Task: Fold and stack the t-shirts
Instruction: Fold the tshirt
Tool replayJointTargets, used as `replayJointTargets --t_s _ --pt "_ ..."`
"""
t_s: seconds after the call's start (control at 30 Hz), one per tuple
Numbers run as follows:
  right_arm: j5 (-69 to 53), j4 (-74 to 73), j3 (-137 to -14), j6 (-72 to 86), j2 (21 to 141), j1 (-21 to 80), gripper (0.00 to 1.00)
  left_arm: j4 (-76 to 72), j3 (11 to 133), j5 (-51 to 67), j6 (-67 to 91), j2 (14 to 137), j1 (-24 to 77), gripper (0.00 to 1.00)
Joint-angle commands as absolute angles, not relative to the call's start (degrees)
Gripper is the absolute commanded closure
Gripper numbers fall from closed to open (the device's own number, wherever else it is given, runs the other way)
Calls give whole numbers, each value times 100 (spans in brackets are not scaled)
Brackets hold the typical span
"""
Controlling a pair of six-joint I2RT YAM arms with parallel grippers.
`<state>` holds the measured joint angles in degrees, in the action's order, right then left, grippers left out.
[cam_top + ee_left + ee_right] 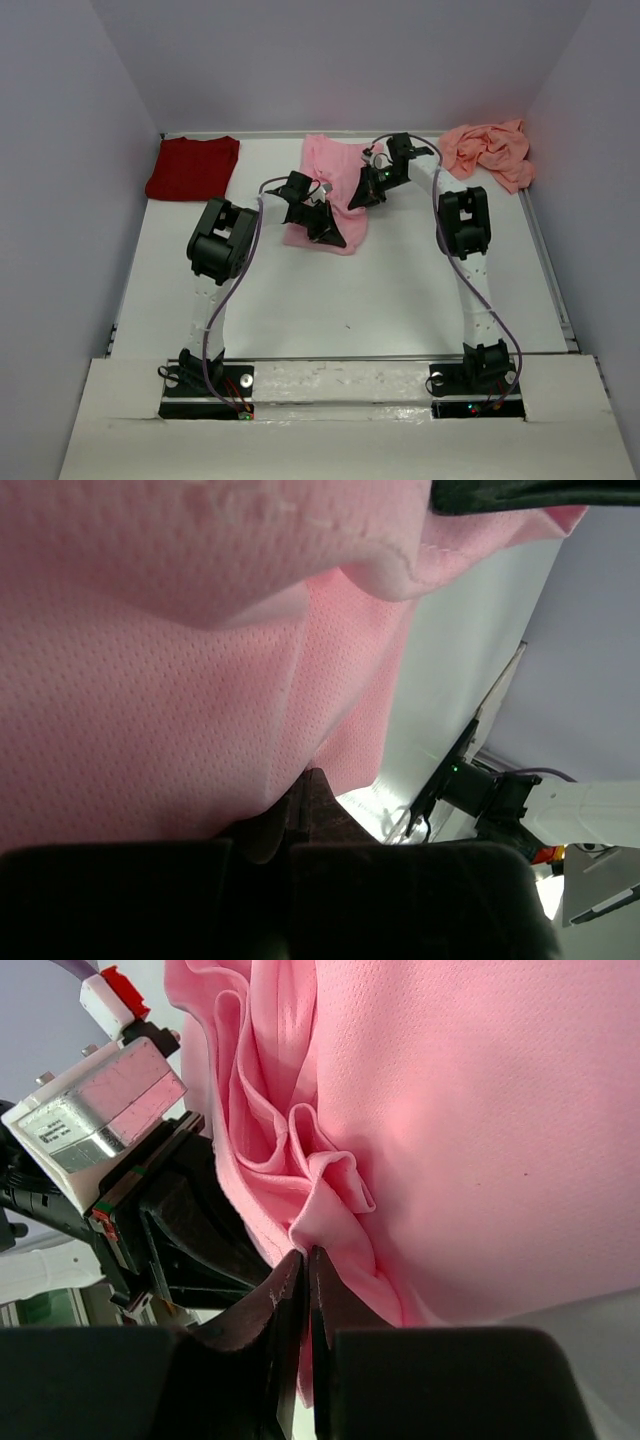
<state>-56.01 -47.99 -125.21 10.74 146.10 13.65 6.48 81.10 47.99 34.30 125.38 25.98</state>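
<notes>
From above, I see the dark red t-shirt lying folded flat at the far left corner of the counter. I think that one is done. The salmon-pink t-shirt sits in a crumpled heap at the far right corner, so it is not folded yet. The light pink t-shirt lies in the middle by the far edge, and both my hands are on it. My left hand is at its near edge. My right hand is just beside it, a bit further back. No shirt lies on another, so the stacking is not begun. I guess I am about a third of the way.

From the left wrist, pink cloth fills about half the view. My left hand is closed tight, and the edge of the light pink t-shirt runs right down into its tips, so I think it is pinching the cloth.

From the right wrist, my right hand is squeezed nearly together on a bunched fold of the same shirt. The rest of the shirt spreads away above the tips. The left arm is close by.
</notes>
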Motion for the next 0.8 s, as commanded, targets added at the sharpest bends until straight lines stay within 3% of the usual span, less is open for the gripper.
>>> replayJointTargets --t_s 0.0,0.23,0.77 --pt "-5792 -4606 -12920 1221 14616 1441 88 800 8007 4816 3278 12112 2584 100" --pt "-5889 -4298 -13579 1546 14941 1441 88 905 7928 4834 3199 12024 2575 100" --pt "-5318 -3973 -13464 1398 15126 1441 86 1072 7849 4772 3059 11857 2575 100"
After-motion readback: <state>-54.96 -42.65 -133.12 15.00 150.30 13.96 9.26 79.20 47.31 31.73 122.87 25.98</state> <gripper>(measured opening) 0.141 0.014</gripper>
